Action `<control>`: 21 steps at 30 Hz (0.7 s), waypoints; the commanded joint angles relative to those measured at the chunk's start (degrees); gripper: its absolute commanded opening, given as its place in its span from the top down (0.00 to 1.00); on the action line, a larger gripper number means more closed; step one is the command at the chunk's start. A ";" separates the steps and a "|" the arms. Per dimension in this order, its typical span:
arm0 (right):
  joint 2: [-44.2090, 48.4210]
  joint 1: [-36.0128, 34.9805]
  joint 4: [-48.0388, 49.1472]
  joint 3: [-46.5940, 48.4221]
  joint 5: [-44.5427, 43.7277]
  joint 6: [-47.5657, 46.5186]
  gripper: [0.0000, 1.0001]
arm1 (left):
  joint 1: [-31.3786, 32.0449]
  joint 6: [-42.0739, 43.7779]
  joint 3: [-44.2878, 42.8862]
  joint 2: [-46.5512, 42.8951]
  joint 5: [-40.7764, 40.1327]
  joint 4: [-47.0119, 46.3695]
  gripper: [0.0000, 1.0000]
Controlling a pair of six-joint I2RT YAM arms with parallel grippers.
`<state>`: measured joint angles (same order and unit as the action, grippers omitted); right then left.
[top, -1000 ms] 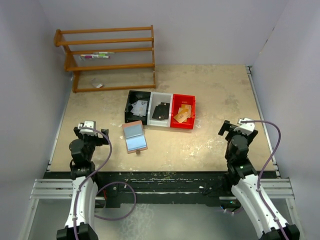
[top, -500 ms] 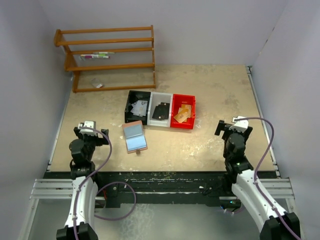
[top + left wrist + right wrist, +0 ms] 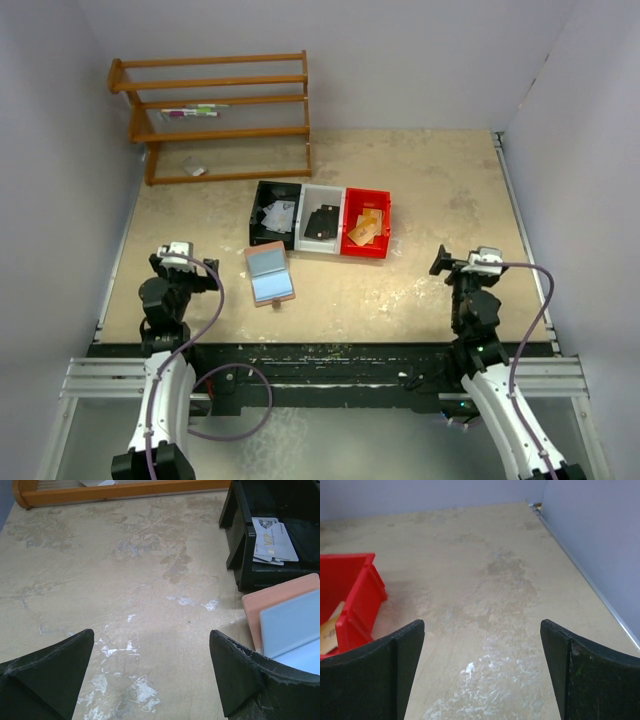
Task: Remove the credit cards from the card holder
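Pinkish-brown leather-look card holder [image 3: 269, 274] is lying opened flat on the table [image 3: 430, 190] with its blue lining facing up, I'm guessing so the pockets are reachable from above. I'm not managing to pick out any credit cards in it; they're probably sitting tucked down in the pockets.

Left gripper [image 3: 151, 640] is hovering near the holder's left side, jaws spread wide and gripping nothing. Right gripper [image 3: 481, 630] is hanging well off to the holder's right, also wide apart and empty.

Just behind the holder, a black bin [image 3: 275, 213], white bin [image 3: 320, 222] and red bin [image 3: 366, 225] are sitting in a row. The black one is holding pale cards [image 3: 272, 540], the red one golden-yellow ones [image 3: 365, 228]. Those bin walls are crowding the holder's far edge, so I'm expecting a reach from above or the near side to be going easier. A wooden rack [image 3: 215, 115] is standing well beyond the holder, out of the way.
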<state>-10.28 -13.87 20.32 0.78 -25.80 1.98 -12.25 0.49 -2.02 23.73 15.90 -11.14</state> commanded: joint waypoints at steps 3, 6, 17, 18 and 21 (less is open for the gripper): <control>-6.81 -0.11 3.45 0.93 2.67 0.13 0.00 | 0.19 0.21 -0.64 1.49 1.83 -2.82 0.01; 0.36 -0.10 -0.73 -0.10 1.97 -0.78 0.00 | 0.20 0.19 0.02 -1.53 2.24 -1.41 0.01; -2.46 -0.11 0.96 0.41 10.38 -3.24 0.00 | 0.14 0.67 -0.38 0.62 3.12 -2.37 0.01; -1.90 -0.10 0.63 0.35 10.14 -3.17 0.00 | 0.20 0.66 -0.47 0.96 3.07 -2.54 0.01; -1.10 -0.11 0.24 0.26 9.89 -3.08 0.00 | 0.18 0.78 -0.51 1.17 3.12 -2.70 0.01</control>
<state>-12.43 -13.82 18.31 0.80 -15.92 -0.49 -12.23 0.67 -2.00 24.77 17.82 -11.29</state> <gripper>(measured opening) 0.995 0.992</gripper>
